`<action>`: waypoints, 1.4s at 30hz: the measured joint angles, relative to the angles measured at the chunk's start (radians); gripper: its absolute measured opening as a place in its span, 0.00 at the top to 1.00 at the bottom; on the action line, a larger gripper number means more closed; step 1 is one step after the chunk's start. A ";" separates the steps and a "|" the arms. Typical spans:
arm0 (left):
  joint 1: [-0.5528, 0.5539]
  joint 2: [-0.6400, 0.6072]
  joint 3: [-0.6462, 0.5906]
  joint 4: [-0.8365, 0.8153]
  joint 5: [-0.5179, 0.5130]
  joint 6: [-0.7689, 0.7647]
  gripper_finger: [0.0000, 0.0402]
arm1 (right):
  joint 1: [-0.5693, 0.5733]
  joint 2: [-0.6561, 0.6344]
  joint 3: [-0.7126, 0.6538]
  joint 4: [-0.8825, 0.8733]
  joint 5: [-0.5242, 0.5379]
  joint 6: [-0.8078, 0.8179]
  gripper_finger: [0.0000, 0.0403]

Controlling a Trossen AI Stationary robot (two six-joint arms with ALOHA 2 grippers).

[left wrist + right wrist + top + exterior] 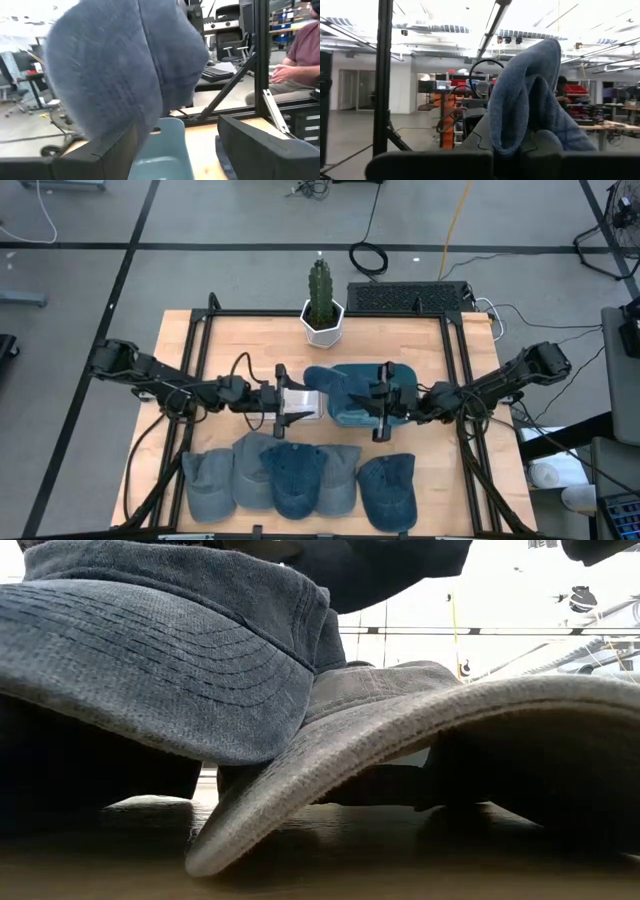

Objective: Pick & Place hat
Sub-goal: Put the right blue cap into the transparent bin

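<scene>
The denim hat point(335, 385) hangs limp and light, apparently pinched in the right end effector point(381, 402) alone; soft cloth sags, so the stiffer brim looks the surest hold.

Matt denim-like cloth hat point(337, 385); pale wood table point(400, 340).

A potted cactus point(321, 304) (white pot) stands at the table's point(420, 340) far edge.

Wooden table point(420, 340) — potted cactus point(322, 305), teal bin point(352, 402), row of denim caps point(300, 480).
</scene>
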 joint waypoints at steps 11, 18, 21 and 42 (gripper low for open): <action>-0.013 -0.049 0.000 -0.074 -0.118 0.000 0.30 | 0.032 -0.014 0.000 -0.001 0.017 -0.008 1.00; -0.010 -0.049 0.000 -0.078 -0.126 -0.005 0.30 | 0.032 -0.014 0.000 -0.001 0.013 0.015 1.00; -0.006 -0.049 0.000 -0.078 -0.128 -0.013 0.30 | 0.032 -0.014 0.000 -0.001 0.013 0.015 1.00; -0.007 -0.049 0.000 -0.069 -0.044 -0.142 0.30 | 0.020 0.085 0.100 -0.006 0.012 -0.020 1.00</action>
